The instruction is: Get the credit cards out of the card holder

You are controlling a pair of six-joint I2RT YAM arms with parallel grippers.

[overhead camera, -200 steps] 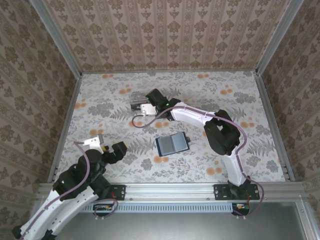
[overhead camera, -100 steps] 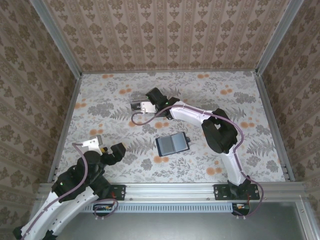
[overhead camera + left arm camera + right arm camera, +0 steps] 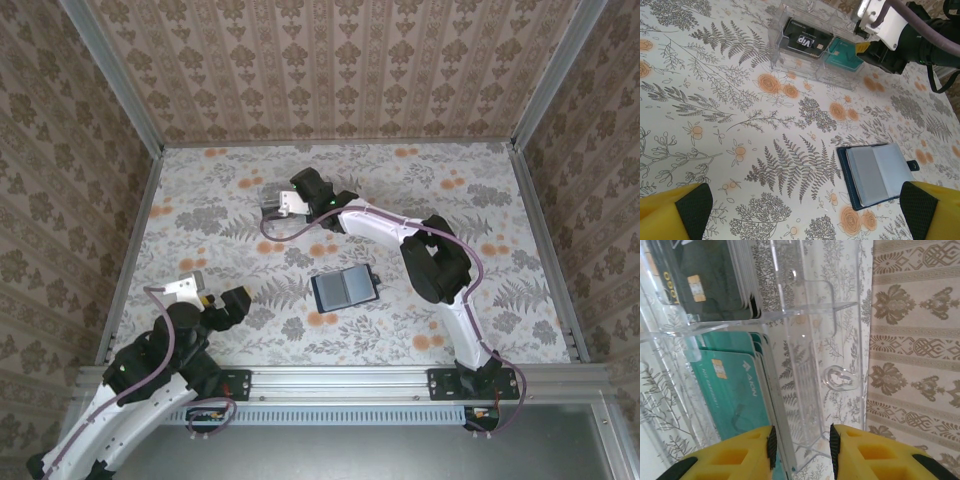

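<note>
Right gripper (image 3: pixel 801 447), newly parted over the clear box (image 3: pixel 810 365), leaves 1 teal card (image 3: pixel 727 390) delivered, it seems; left gripper (image 3: pixel 807 202) hangs wide open.

Card holder (image 3: pixel 344 288) in front, clear box (image 3: pixel 805 67) behind it leftward, cards (image 3: pixel 805 42) side by side inside

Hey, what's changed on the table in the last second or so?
The right end effector slid slightly farther out over the clear box, and its jaws parted; a box wall now stands between them. Whether it released a card is unclear. The left end effector, open, and the card holder stayed put.
</note>
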